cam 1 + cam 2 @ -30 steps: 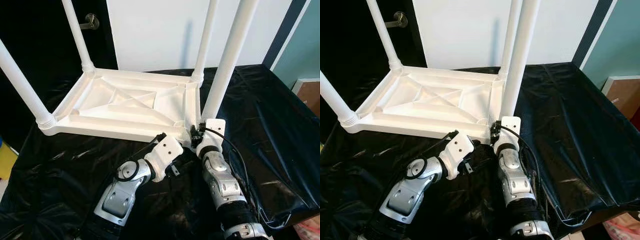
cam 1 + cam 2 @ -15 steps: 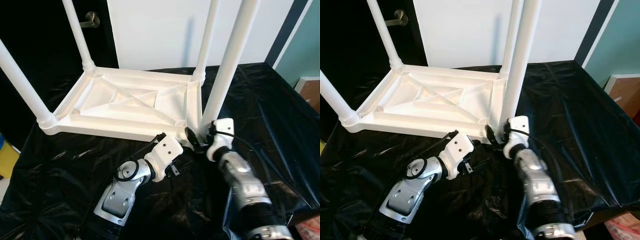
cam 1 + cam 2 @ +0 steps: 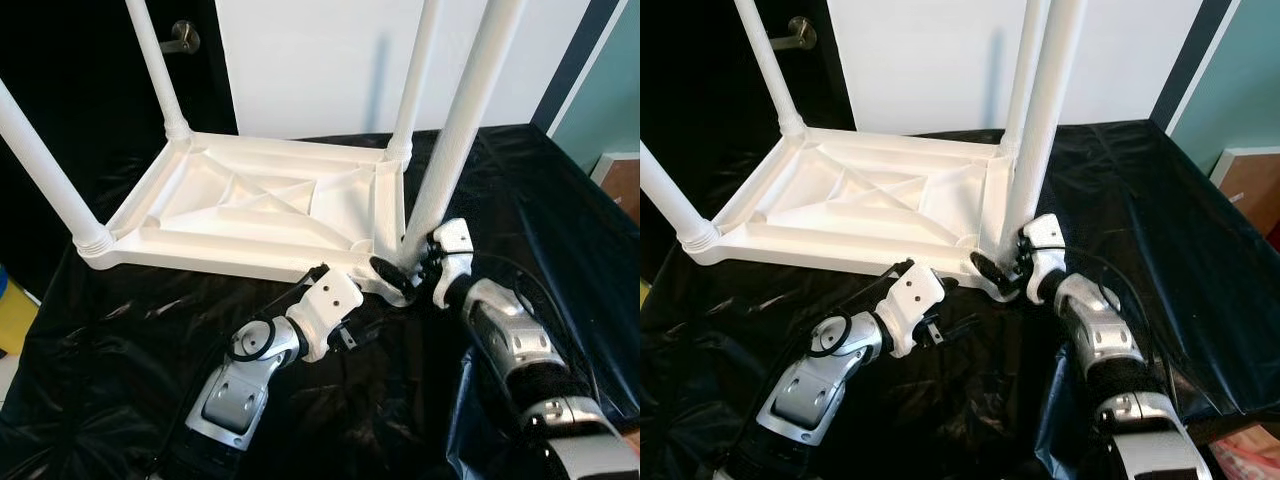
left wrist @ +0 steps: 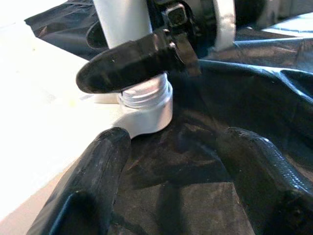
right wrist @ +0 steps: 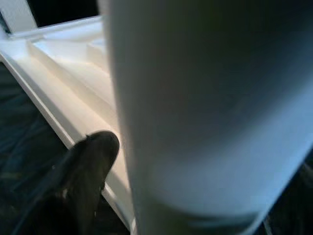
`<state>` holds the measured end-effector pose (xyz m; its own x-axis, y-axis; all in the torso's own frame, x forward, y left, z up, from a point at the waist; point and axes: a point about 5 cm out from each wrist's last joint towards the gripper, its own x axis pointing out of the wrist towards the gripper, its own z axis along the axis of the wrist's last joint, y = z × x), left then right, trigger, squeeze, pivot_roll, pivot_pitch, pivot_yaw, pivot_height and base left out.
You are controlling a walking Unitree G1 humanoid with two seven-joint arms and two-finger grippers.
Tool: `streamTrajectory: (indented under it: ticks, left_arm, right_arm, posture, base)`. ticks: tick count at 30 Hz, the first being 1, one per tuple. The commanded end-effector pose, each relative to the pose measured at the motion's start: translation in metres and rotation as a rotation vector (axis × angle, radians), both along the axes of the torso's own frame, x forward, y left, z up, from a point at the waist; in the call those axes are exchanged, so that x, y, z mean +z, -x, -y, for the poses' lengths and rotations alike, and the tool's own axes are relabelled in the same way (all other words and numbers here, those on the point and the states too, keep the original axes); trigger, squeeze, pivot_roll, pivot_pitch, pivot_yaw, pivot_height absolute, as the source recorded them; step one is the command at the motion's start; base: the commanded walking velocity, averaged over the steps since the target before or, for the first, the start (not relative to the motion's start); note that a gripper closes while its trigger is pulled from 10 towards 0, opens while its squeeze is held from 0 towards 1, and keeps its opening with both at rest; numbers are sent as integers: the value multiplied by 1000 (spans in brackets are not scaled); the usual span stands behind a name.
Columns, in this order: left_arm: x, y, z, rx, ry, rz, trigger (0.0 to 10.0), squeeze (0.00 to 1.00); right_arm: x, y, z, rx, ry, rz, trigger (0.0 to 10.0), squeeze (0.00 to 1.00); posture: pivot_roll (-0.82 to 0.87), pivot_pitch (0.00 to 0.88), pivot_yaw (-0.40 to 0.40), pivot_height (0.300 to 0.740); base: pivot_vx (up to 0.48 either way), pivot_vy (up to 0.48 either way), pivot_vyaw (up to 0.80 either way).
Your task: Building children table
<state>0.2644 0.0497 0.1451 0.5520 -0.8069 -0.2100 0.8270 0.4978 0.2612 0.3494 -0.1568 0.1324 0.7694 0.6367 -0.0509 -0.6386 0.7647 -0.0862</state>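
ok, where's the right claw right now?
In the left eye view the right claw is on the robot's right, around the base of the near right table leg, at the corner of the upturned white tabletop.

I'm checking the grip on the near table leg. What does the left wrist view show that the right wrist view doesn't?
Left wrist view alone: the threaded joint where the leg meets its corner socket, the left gripper open over the black sheet, and a finger of the right gripper across the leg's base. Right wrist view alone: the ribbed underside of the tabletop running away. Both: the white leg close up, with a black finger beside it.
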Motion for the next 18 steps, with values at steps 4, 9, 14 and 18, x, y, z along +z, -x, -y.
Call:
streamTrajectory:
  ticks: [4, 9, 14, 18]
  left_arm:
    - [7, -6, -3, 71, 0, 42, 10000, 0]
    - [8, -6, -6, 78, -5, 49, 10000, 0]
    - [10, -6, -5, 76, -5, 54, 10000, 0]
    - [9, -4, -3, 72, -7, 53, 10000, 0]
  right_arm:
    - [-9, -3, -7, 68, 56, -41, 0, 0]
    - [-14, -2, -6, 83, 61, -53, 0, 0]
    - [-19, 0, -3, 93, 57, -71, 0, 0]
    - [-23, 1, -2, 93, 55, -81, 10000, 0]
  posture:
    - [49, 29, -36, 740]
    - [66, 34, -34, 740]
    - [70, 36, -35, 740]
    - [69, 39, -40, 740]
  base:
    - [0, 0, 0]
    - [0, 0, 0]
    - [0, 0, 0]
    - [0, 0, 0]
